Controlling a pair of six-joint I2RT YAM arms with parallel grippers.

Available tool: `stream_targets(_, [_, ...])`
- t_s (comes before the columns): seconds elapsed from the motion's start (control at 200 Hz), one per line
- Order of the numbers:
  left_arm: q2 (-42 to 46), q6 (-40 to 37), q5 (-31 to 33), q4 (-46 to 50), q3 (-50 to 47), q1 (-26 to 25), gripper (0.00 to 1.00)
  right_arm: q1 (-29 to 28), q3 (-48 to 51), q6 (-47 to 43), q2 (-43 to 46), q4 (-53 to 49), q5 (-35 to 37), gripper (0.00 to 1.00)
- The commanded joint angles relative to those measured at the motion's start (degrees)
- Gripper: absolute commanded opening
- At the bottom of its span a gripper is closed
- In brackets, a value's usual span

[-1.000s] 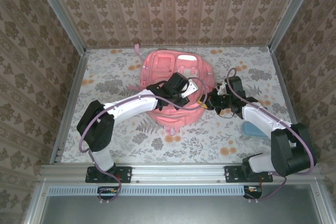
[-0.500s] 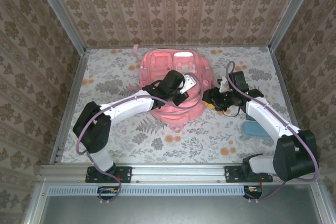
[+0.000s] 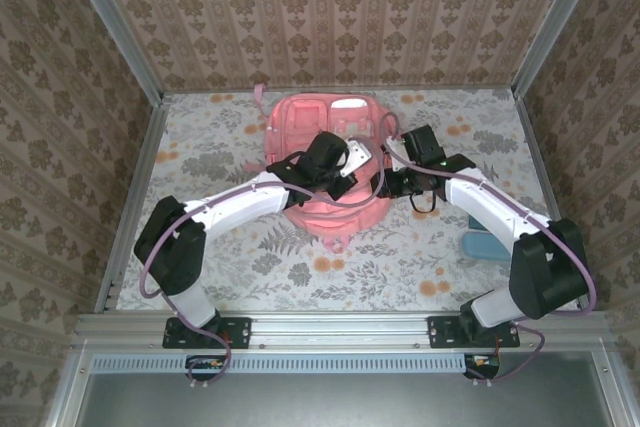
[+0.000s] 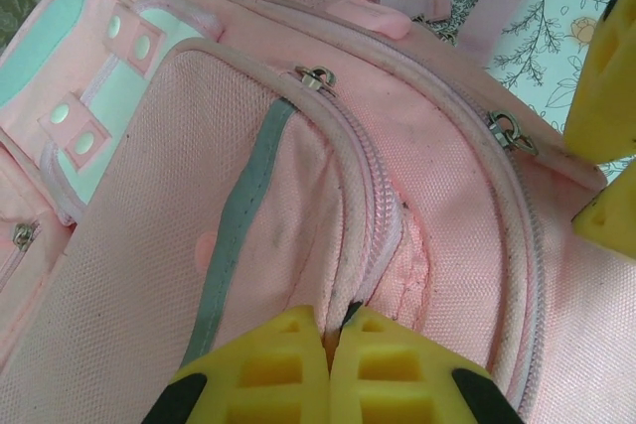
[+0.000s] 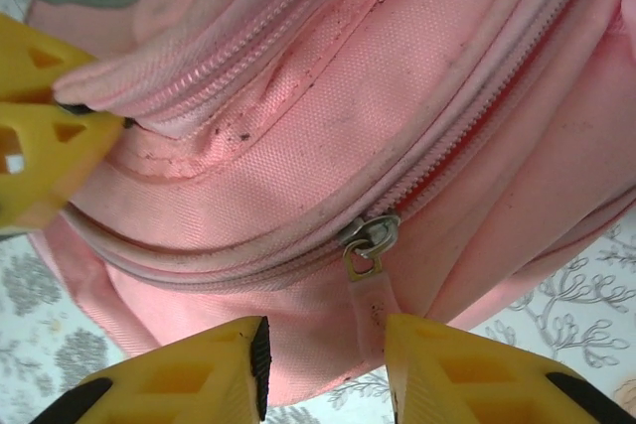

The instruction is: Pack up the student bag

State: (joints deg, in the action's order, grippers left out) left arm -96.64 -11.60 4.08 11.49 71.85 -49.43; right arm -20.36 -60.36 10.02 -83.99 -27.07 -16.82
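Floral-print counter, patterned walls on three sides. Pink student bag lay front-up at mid-counter, toward the far wall. I saw the left claw clamped shut on the zip edge of a front pocket. The right claw stood part open at the bag's right side, a zip pull between its fingers, not pinched. A teal case lay by the right arm, apart from the bag.

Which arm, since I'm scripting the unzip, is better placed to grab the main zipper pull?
Right. The right gripper hangs with open jaws straddling the zipper pull, while the left gripper is shut, pinching pocket fabric on the student bag.
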Motion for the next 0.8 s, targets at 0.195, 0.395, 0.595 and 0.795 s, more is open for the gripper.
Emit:
stream_targets(0.195, [4.5, 0.8, -0.8, -1.9, -0.3, 0.7, 0.00, 0.0, -3.4, -7.4, -3.9, -0.9, 4.4, 0.30])
stream_targets(0.395, [4.6, 1.5, -0.3, -2.3, -0.5, 0.9, 0.00, -0.1, -3.3, -7.1, -2.9, -1.5, 2.6, 0.12])
stream_targets(0.595, [4.9, 4.0, 1.4, -3.8, -1.6, 1.5, 0.00, -0.1, -0.2, -1.7, 2.3, -1.1, -7.1, 0.01])
stream_targets(0.795, [6.0, 7.9, 0.2, -7.3, -3.9, 2.7, 0.00, -0.5, 5.7, 6.6, 6.3, 4.2, -17.5, 0.00])
